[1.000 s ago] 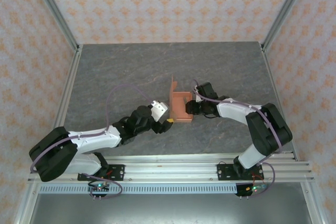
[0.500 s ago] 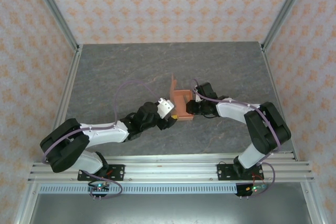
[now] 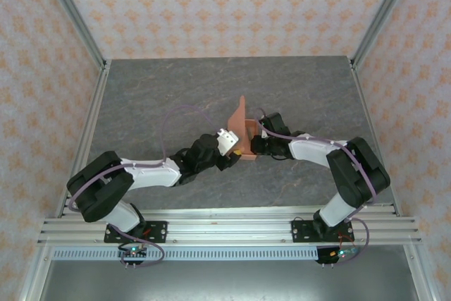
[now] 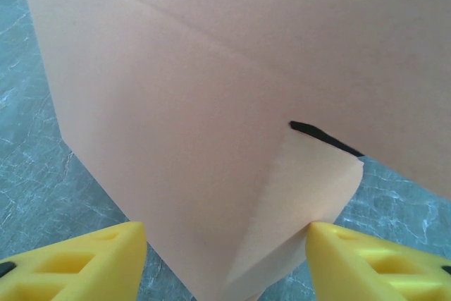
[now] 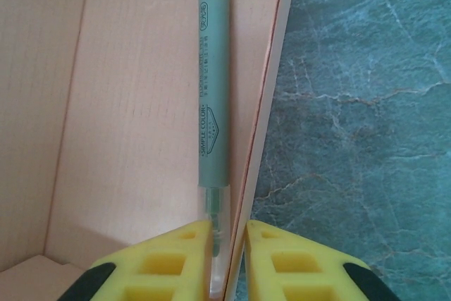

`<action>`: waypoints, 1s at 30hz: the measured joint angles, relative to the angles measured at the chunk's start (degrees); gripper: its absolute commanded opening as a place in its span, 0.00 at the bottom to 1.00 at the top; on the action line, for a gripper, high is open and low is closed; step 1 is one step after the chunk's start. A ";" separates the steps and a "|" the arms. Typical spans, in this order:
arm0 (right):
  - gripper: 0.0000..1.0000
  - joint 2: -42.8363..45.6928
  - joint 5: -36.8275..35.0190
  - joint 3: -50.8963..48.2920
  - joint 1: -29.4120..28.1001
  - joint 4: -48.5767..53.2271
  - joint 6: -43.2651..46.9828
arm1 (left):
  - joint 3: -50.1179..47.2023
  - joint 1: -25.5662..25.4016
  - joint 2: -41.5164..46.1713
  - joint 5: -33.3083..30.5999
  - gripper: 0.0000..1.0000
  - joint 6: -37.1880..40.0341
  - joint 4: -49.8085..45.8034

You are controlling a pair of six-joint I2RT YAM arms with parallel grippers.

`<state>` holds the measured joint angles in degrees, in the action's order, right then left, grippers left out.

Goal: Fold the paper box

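Note:
The salmon-orange paper box (image 3: 246,132) stands half folded in the middle of the table, one flap (image 3: 237,113) leaning up to the left. In the left wrist view its outer corner (image 4: 211,103) looms close. My left gripper (image 4: 225,264) is open astride that corner, the right fingertip (image 4: 366,259) touching a folded tab; from above it (image 3: 236,151) sits at the box's near left. My right gripper (image 5: 229,259) is shut on the box's right wall (image 5: 271,103), with the clear end of a green pen (image 5: 210,89) lying inside the box pinched along with it. From above, that gripper (image 3: 255,147) is at the box's right side.
The grey marbled table top (image 3: 211,89) stretches behind and to both sides of the box. Metal frame posts (image 3: 70,15) and patterned walls enclose it. An aluminium rail (image 3: 225,227) carrying both arm bases runs along the near edge.
My left arm has reached forward and right up to the box's corner, its jaws narrowing. The upright flap still stands, only swung a little. My right gripper's jaws have closed onto the wall.

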<state>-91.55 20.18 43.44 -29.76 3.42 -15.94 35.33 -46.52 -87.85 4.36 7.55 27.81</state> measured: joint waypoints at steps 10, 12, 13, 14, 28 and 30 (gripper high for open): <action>0.16 0.00 -2.25 -0.17 -0.59 -0.92 -0.83 | 1.40 0.00 -2.43 -3.19 0.46 -1.11 2.40; 0.16 0.00 -2.43 -0.17 -0.61 -0.94 -0.83 | 1.49 0.02 -2.43 -3.34 0.45 -1.68 2.58; 0.16 0.00 -2.43 -0.17 -0.61 -0.94 -0.83 | 1.62 0.04 -2.43 -3.37 0.45 -1.75 2.54; 0.16 0.00 -2.45 -0.17 -0.61 -0.94 -0.83 | 1.77 0.07 -2.43 -3.37 0.45 -1.79 2.54; 0.17 0.17 -4.42 -0.17 -0.96 -1.51 -1.68 | 2.78 0.13 -6.23 -3.63 0.32 -1.42 3.58; 0.17 0.31 -4.68 -0.22 -0.96 -1.36 -1.68 | 2.78 0.13 -6.38 -3.78 0.30 -1.22 3.78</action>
<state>-91.24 15.51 43.22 -30.72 2.07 -17.63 38.11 -46.39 -94.24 0.58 6.33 31.59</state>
